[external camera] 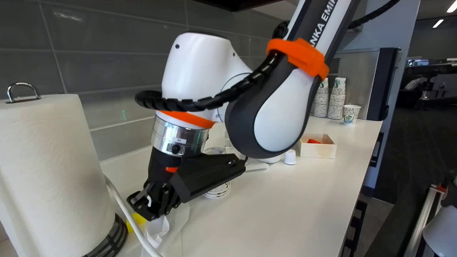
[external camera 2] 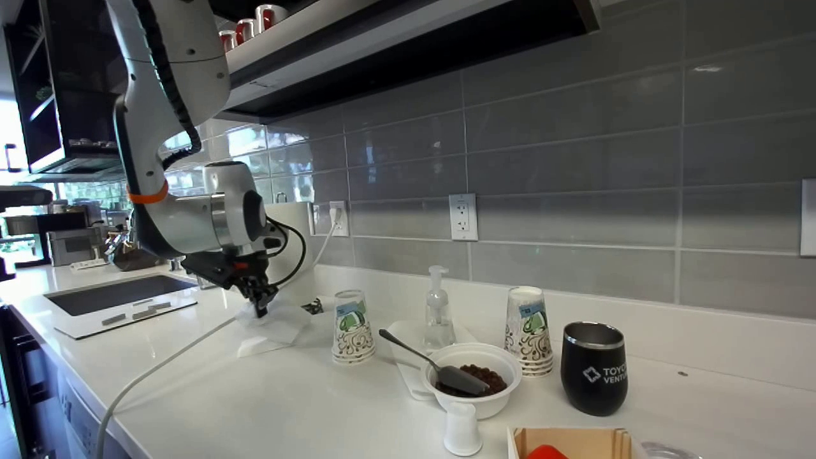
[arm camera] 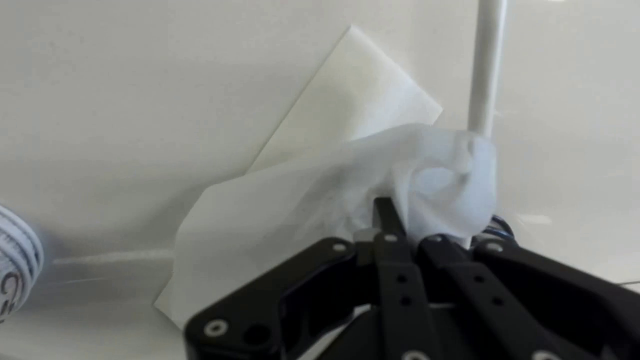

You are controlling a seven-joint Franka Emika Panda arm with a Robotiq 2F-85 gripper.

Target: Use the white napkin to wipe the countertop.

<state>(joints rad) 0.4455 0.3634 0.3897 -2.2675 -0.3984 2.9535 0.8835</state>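
Observation:
The white napkin is thin and crumpled. It hangs from my gripper in the wrist view (arm camera: 260, 215) and shows in both exterior views (external camera: 156, 230) (external camera 2: 284, 324). My gripper (arm camera: 400, 220) points down and is shut on the napkin's bunched middle; its fingertips are low over the counter (external camera: 153, 216) (external camera 2: 260, 309). The napkin hides part of the fingertips. A flat, pale folded sheet (arm camera: 345, 95) lies under the napkin; I cannot tell if it is separate. The off-white countertop (external camera: 278, 203) runs below, also in an exterior view (external camera 2: 255, 401) and the wrist view (arm camera: 125, 100).
A paper-towel roll (external camera: 50, 171) and a white cable (external camera: 123, 205) stand close beside the gripper. The cable crosses the counter (external camera 2: 172, 347). A yellow item (external camera: 138, 221) is near the roll. Stacked cups (external camera 2: 352, 331), a soap pump (external camera 2: 438, 312), a bowl (external camera 2: 475, 408) and a black tumbler (external camera 2: 593, 376) stand along the wall.

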